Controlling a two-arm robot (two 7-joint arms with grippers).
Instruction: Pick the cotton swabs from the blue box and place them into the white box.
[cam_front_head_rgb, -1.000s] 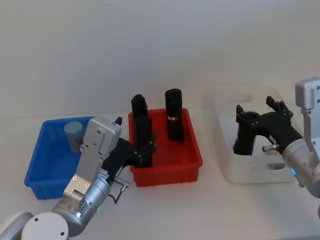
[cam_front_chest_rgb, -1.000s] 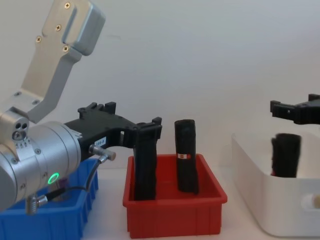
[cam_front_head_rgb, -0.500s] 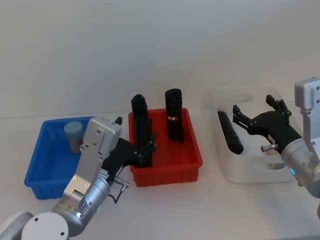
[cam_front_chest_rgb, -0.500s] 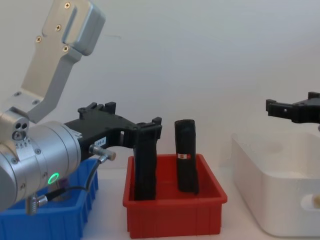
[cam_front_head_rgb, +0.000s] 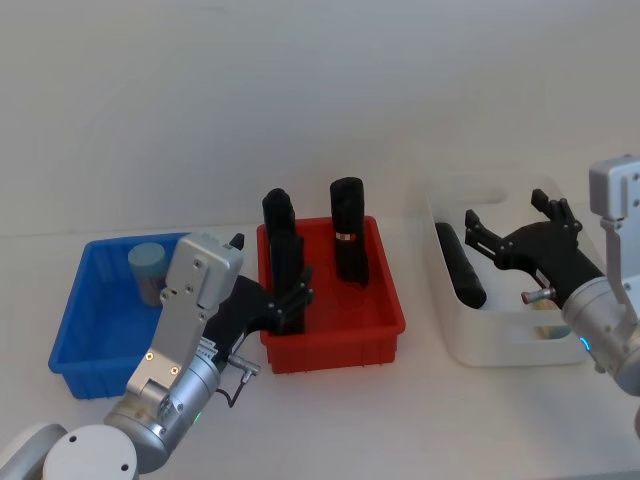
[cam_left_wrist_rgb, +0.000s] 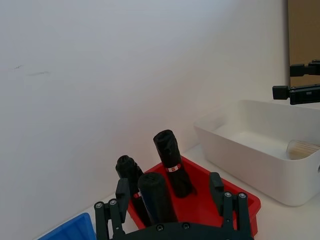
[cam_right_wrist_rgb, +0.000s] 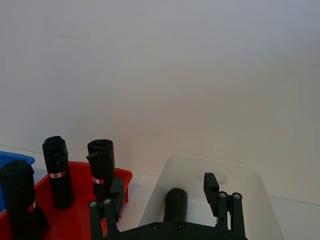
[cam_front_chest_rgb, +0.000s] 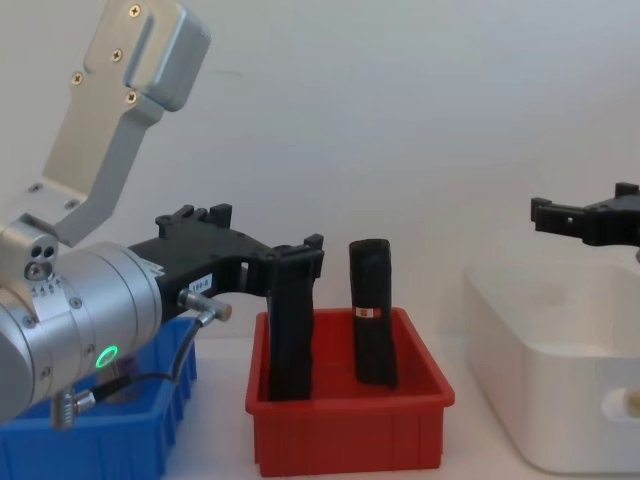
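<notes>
The blue box (cam_front_head_rgb: 75, 345) sits at the left and holds one tub of cotton swabs (cam_front_head_rgb: 148, 268) in its far corner. On the right stands the white box (cam_front_head_rgb: 520, 345); another swab tub (cam_left_wrist_rgb: 302, 147) lies in it, beside a black block (cam_front_head_rgb: 460, 265) lying flat. My right gripper (cam_front_head_rgb: 505, 212) hovers open over the white box, holding nothing. My left gripper (cam_front_head_rgb: 270, 275) is open at the red bin's near left side, its fingers (cam_left_wrist_rgb: 225, 197) on either side of a black block (cam_left_wrist_rgb: 155, 192).
The red bin (cam_front_head_rgb: 345, 340) stands between the two boxes. It holds tall black blocks (cam_front_head_rgb: 348, 240) standing upright, higher than the bin's rim. Bare white table lies in front of all the boxes, and a white wall stands behind them.
A second ago a black block stood upright between my right gripper's fingers in the white box. It now lies flat in the box, clear of the open gripper. The left arm has not moved.
</notes>
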